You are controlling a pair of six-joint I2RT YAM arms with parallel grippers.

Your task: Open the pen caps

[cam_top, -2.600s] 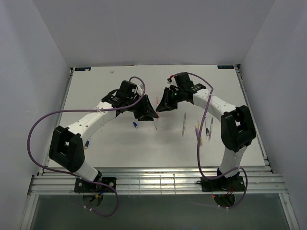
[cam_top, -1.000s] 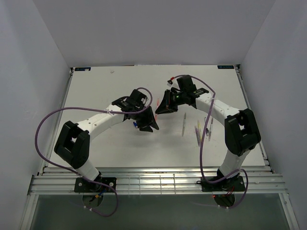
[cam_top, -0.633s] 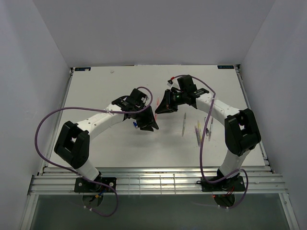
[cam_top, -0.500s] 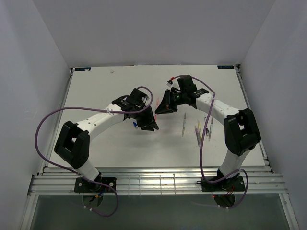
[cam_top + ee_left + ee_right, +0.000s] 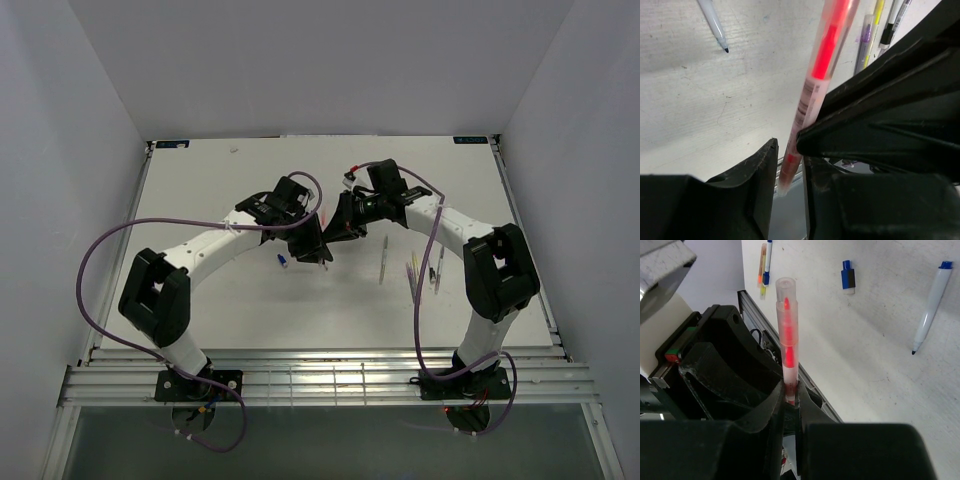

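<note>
One red pen (image 5: 788, 340) is being held up off the worktop (image 5: 230, 290) near its middle, where the two arms are meeting. The right tool (image 5: 791, 392) is clamping the pen's lower barrel. The left tool (image 5: 786, 145) is coming at it from the opposite side, and its fingers are still part open around that same lower end, touching or just beside the right tool's. At the pen's far end a wider clear cap (image 5: 786, 290) seems to be sitting in place, poking out free of both tools. I am reading this as the gripping step just ahead of the pull, with the cap not yet off. The next move is calling for one tool to take hold of the cap end itself. It must then draw straight along the pen while the other tool keeps the barrel firm, with little room between the crowded fingers. Farther out, a loose blue cap (image 5: 848, 281) and an uncapped white pen (image 5: 930, 305) are lying apart on the worktop.
</note>
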